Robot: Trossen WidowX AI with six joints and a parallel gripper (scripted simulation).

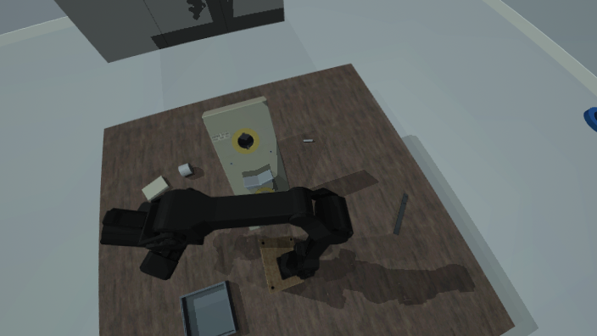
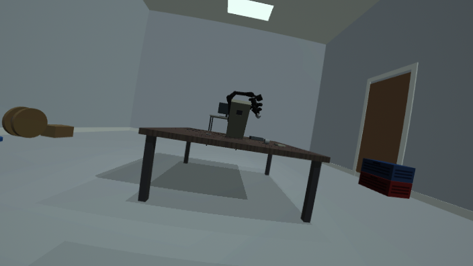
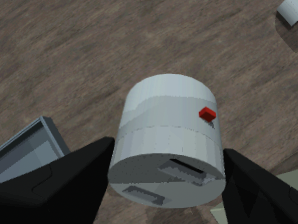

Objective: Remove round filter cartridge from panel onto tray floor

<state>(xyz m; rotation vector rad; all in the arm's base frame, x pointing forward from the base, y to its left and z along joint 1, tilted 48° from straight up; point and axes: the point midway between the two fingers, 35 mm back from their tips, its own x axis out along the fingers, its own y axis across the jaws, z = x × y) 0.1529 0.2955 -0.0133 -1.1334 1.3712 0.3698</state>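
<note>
Gripping the filter cartridge (image 3: 168, 139), the gripper (image 3: 166, 183) is closed on its sides, above the wooden table (image 1: 382, 140). Cartridge: pale grey cylinder, two narrow slots on its face, small red tab on its side. Service panel (image 1: 259, 123): upright on the table, its yellow-ringed socket (image 1: 246, 140) seen open and dark. Tray (image 1: 209, 311): grey, near the table's front edge; its corner is visible at the left of the wrist view.
</note>
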